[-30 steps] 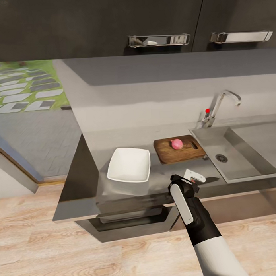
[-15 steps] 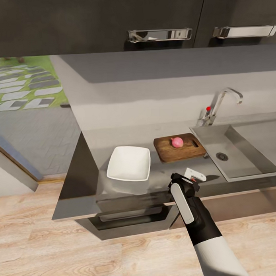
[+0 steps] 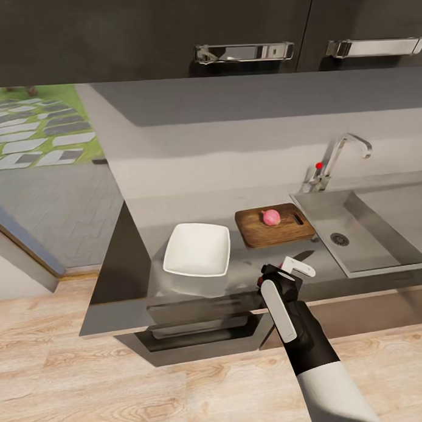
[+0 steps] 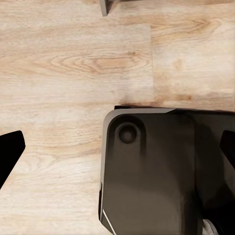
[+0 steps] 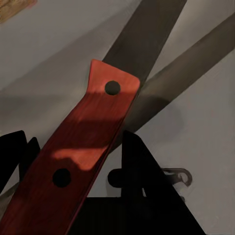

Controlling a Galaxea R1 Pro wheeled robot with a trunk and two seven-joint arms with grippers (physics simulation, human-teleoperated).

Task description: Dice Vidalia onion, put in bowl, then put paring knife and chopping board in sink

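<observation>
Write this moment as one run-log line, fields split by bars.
right claw: shut on knife, over countertop | onion: whole, on board | bowl: empty | sink: empty

Soft, even light fills the kitchen. The glossy surface (image 3: 195,290) mirrors the pale wall and the bowl (image 3: 197,250). The upper cupboards (image 3: 150,36) cast a shadow band at 12 o'clock. Rendering is slightly soft; the knife handle (image 5: 81,156) casts shadows.

Right tool (image 3: 286,270) clamped on the paring knife (image 5: 83,152).
</observation>
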